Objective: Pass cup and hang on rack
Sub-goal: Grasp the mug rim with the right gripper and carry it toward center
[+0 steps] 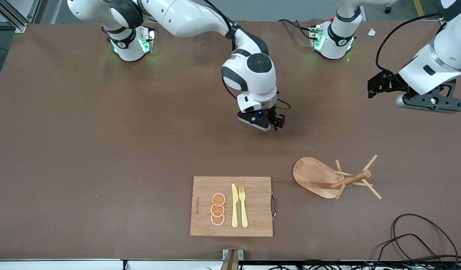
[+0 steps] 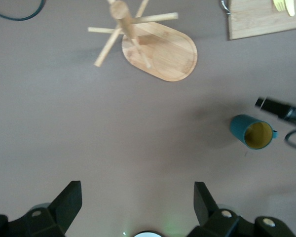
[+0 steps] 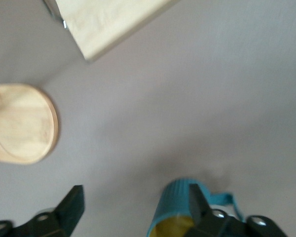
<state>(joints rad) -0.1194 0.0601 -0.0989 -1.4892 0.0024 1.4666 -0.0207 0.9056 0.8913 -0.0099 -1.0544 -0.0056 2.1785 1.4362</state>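
The cup (image 2: 254, 132), teal and ribbed with a yellow inside, stands upright on the brown table. In the front view the right hand hides it. My right gripper (image 1: 268, 123) hangs low over it and is open. In the right wrist view one finger (image 3: 197, 202) overlaps the cup (image 3: 175, 207) on its handle side, and the other finger stands well apart from it. The rack (image 1: 315, 176), a wooden mug tree on an oval base, stands nearer the front camera, toward the left arm's end. My left gripper (image 1: 431, 103) waits open and empty in the air at the left arm's end.
A wooden cutting board (image 1: 230, 206) with orange slices, a yellow knife and a fork lies near the front edge, beside the rack. Black cables (image 1: 414, 240) loop at the front edge toward the left arm's end. Both arm bases stand along the back edge.
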